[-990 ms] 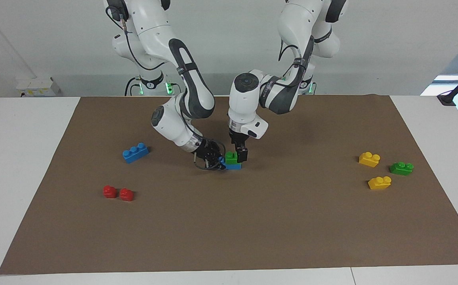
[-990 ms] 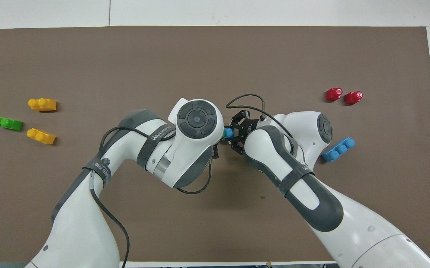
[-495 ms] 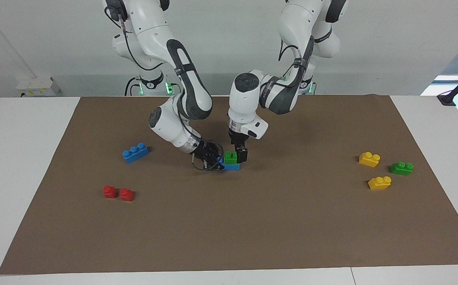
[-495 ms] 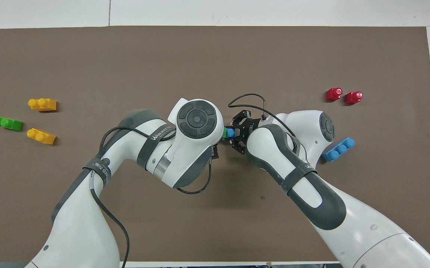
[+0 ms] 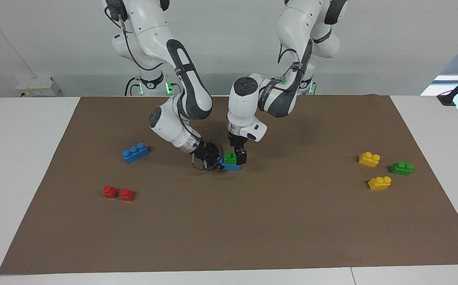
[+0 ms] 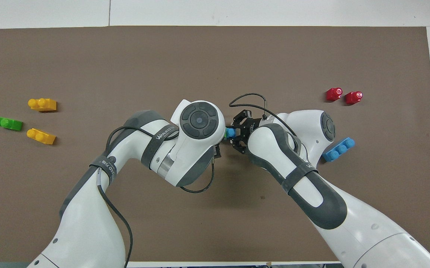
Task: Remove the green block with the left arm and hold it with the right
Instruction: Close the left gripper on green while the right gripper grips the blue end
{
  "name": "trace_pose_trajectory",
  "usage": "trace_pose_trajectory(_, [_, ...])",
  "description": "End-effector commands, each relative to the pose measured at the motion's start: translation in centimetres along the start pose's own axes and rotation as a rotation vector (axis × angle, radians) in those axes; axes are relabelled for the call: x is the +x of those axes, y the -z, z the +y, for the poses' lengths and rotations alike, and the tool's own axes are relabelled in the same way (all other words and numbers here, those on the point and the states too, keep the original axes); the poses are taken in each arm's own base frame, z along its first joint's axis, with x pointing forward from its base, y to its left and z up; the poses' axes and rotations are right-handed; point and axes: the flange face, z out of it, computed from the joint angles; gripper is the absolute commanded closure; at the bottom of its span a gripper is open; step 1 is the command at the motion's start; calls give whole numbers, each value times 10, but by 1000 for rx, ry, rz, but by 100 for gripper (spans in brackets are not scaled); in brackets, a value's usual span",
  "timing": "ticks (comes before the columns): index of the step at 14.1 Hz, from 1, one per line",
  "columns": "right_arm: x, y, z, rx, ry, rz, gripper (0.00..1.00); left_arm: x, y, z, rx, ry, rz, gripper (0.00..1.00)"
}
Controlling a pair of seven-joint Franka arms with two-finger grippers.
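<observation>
The green block sits pressed onto a blue brick at the middle of the brown mat. My left gripper comes straight down on it and is open. One finger stands at the block's side toward the left arm's end, and the other is hidden by the block. My right gripper lies low and is shut on the blue brick's end toward the right arm. In the overhead view the left wrist covers most of the green block; the blue brick shows at the right gripper.
A loose blue brick and two red blocks lie toward the right arm's end. Two yellow blocks and a darker green brick lie toward the left arm's end. The brown mat covers the table.
The left arm's wrist and elbow have shifted a little over the stack. Both grippers and the stacked bricks have moved only slightly toward the right arm's end.
</observation>
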Motion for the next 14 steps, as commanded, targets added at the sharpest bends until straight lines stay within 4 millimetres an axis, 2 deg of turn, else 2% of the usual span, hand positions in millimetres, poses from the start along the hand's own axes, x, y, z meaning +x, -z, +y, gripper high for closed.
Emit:
trace_pose_trajectory(1, [1,-1,1,3,-39,-15,100,-4,-10,-4,-18,6,7,0])
trace_pose_trajectory(3, [2,1,0,12,-63,-30,100,-3,-13,-4,-14,5,10,0])
trace_pose_trajectory(4, [2,1,0,15,-74,-37,100,-3,-13,-5,-15,0,16,21])
trace_pose_trajectory(5, [2,1,0,15,-74,-38,100,-3,-12,-4,-23,-7,21,52])
trace_pose_trajectory(7, [2,0,0,15,-75,-36,100,-5,-9,-3,-24,-8,20,93])
trace_pose_trajectory(8, [2,0,0,16,-74,-36,100,-5,-8,-2,-24,-8,20,100])
trace_pose_trajectory(11, [2,0,0,16,-75,-36,100,-4,-2,2,-17,-6,30,100])
trace_pose_trajectory(14, [1,-2,2,14,-73,-34,100,1,16,9,-19,1,34,100])
